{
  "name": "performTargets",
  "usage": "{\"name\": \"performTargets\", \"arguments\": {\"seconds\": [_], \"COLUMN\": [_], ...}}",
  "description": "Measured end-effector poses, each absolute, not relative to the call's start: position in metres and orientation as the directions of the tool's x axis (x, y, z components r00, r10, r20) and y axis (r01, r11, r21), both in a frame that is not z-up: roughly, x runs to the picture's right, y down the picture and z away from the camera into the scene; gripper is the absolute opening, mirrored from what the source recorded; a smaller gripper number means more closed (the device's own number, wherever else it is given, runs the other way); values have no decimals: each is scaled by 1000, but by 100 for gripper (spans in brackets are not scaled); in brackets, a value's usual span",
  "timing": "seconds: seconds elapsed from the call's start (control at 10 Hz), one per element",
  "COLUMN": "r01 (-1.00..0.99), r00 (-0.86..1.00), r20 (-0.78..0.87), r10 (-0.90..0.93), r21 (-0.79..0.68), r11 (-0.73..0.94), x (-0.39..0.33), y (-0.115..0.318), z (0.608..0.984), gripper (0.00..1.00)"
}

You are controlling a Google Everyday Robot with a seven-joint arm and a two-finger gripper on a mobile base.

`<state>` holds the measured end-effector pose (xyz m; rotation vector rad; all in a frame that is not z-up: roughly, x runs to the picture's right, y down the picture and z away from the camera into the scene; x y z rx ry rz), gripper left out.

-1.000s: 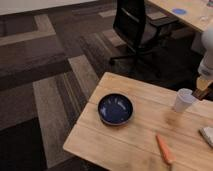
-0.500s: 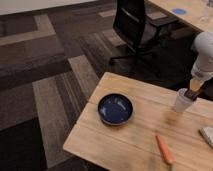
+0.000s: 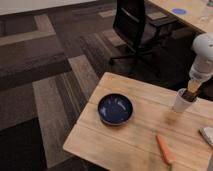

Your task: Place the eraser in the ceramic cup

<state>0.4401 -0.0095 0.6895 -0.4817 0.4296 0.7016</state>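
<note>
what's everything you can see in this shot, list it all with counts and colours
ceramic cup: 1, white, right side of the table, directly under the hand
bowl: 1, dark blue, left side of the table
carrot-like stick: 1, orange, near the table's front edge, right of the bowl
table: 1, light wood, lower right
office chair: 1, black, on the carpet behind the table
second table: 1, light wood, top right, with a blue disc on it
hand: 1, at the cup's mouth, on a white arm
</note>
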Motion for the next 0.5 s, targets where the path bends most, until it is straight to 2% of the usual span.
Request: {"name": "performTargets", "arguments": {"seconds": [0.1,0.2,0.3,0.5], "r01": [-696,-697,-696,-696], "r00": [687,685,686,686], "r20": [-524,-525,-525,-525], "r10": [504,505,504,504], "r21": [-272,-271,-272,-272], "r11": [664,664,664,664], "x": [440,441,441,441], "y": [-10,-9,-9,-9], "z": [690,689,689,689], "gripper": [58,75,80,80]}}
